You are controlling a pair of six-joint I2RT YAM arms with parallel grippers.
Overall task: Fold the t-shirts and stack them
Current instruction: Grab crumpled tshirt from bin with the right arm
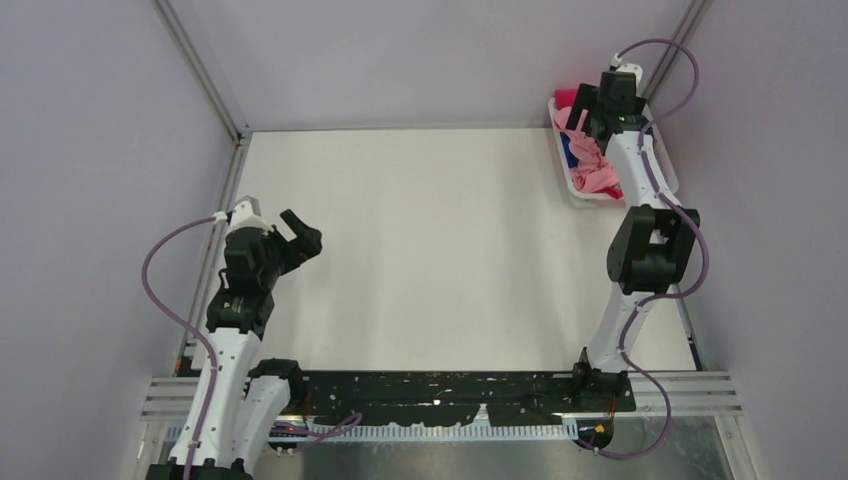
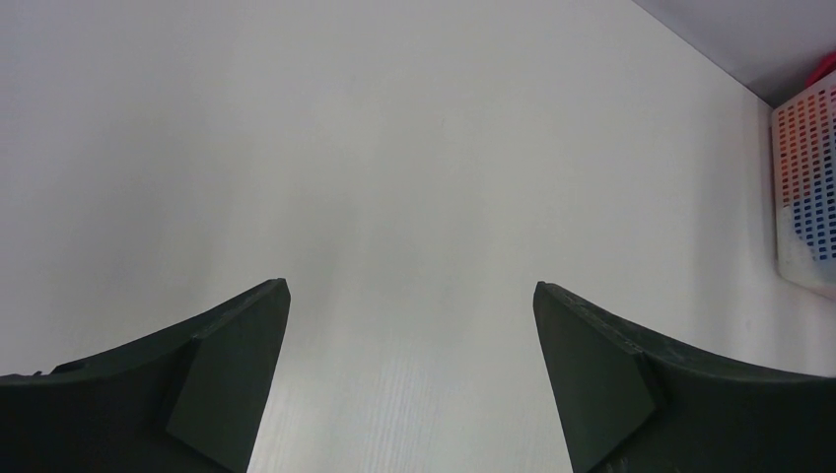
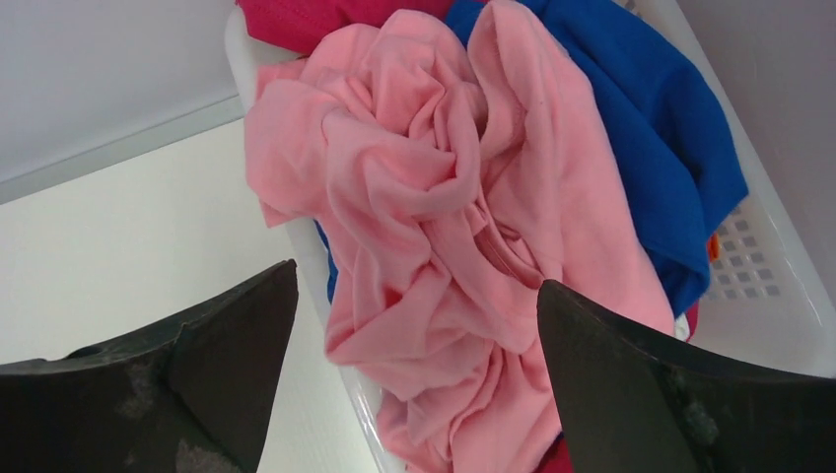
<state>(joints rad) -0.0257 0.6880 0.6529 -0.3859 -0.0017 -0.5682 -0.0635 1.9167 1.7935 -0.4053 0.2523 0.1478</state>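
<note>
Over at the far right corner of the table (image 1: 430, 250), the white mesh basket (image 1: 585, 198) is the whole story: every shirt in view is piled inside it. The right gripper (image 1: 585, 125) hangs directly above that heap, jaws spread wide and holding nothing.

From the right wrist camera, the right gripper (image 3: 414, 281) frames the light pink shirt (image 3: 444, 246), which sits crumpled on top of the pile. Its folds bunch up in the middle, and one end spills over the basket's near-left rim toward the table. Behind and beside it lies the royal blue shirt (image 3: 651, 128), draped along the basket's right side. A magenta shirt (image 3: 315, 15) shows at the far end, partly buried under the pink. There is just a sliver of orange cloth (image 3: 712, 246) peeking from under the blue against the basket wall (image 3: 759, 286). No fingertip touches any fabric; both dark fingers stand apart from the pile.

On the other side, the left gripper (image 1: 303, 232) hovers over bare table, well apart from the basket, jaws parted and empty. Its own camera shows the left gripper (image 2: 411, 286) above plain white surface, with the basket (image 2: 803, 187) at the right edge. Orange-red and blue colours glow through the mesh there.
</note>
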